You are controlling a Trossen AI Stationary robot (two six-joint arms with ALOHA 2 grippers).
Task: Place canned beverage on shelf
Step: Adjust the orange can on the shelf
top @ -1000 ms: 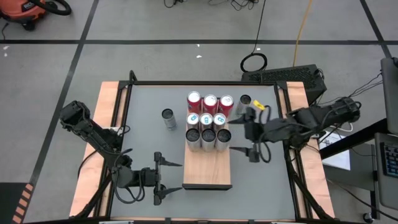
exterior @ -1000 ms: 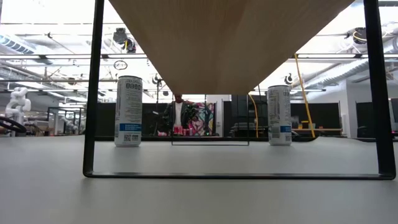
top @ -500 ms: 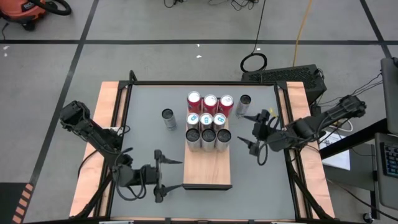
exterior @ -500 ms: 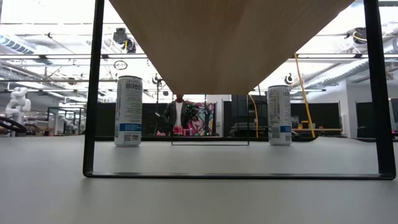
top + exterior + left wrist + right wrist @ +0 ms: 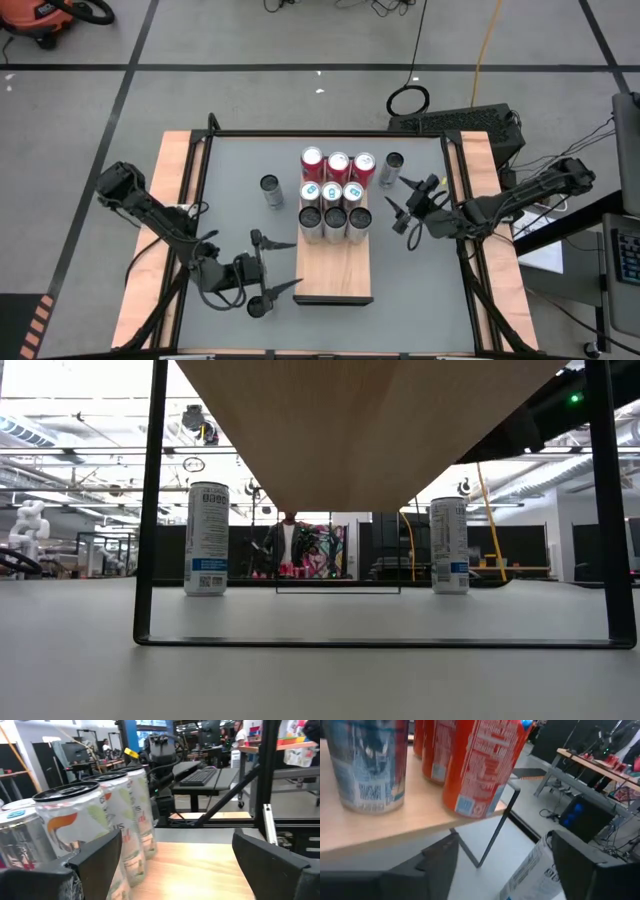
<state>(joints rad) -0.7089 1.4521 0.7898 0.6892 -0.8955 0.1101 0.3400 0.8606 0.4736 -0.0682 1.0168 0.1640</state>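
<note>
Cans already filled the shelf's far end; two cans remained on the tabletop. Right hand, fingers apart and empty, neared the far-right can.

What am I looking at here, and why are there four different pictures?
It is a table robot with two dark jointed arms, each ending in a two-fingered claw. One camera looks straight down, one sits at tabletop height, and one rides on each wrist.

On the grey table stands a wooden shelf carrying nine cans in three rows. Two more silver cans stand on the table itself: the left loose can and the right loose can.

The left claw waits open beside the shelf's empty end, holding nothing. The right claw is open too, just short of the right loose can, seemingly about to pick it up. The low camera looks under the shelf, so both loose cans appear behind its frame.
</note>
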